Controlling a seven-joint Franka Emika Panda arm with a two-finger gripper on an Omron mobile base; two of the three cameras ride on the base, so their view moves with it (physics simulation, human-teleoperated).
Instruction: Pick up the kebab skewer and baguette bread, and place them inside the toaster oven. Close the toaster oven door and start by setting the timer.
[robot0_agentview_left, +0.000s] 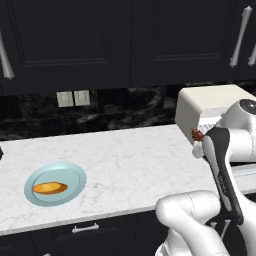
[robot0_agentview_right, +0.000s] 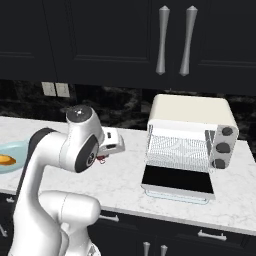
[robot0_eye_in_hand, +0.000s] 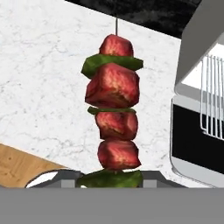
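Kebab skewer (robot0_eye_in_hand: 113, 109): clamped by its lower end between the gripper (robot0_eye_in_hand: 110, 177) fingers, stick pointing away from the hand, red-brown meat chunks and green pepper pieces stacked along it; held by one end, likely so the free length can go into the oven first.
Gripper state: fingers closed tight on the skewer's bottom pepper piece; nothing else between them.
Skewer position: in the air above the marble counter (robot0_agentview_left: 130, 160), near the toaster oven (robot0_agentview_right: 192, 135) but not yet inside it; in the left base view a bit of red meat (robot0_agentview_left: 198, 134) peeks out beside the oven's cream corner.
Toaster oven door (robot0_agentview_right: 177, 182): folded down flat onto the counter, dark glass facing up, so the mouth stands open for loading.
Wire rack (robot0_agentview_right: 180, 150): visible inside the open cavity, bare, the likely resting place for both foods.
Baguette bread (robot0_agentview_left: 49, 188): lying on the pale blue plate (robot0_agentview_left: 72, 175) at the far left of the counter, well apart from the oven, untouched.
Knobs (robot0_agentview_right: 223, 147): three dark dials down the oven's right side; one of them should be the timer, I cannot tell which.
Step in hand: carrying the skewer toward the open oven; bread, door and timer are left to do.
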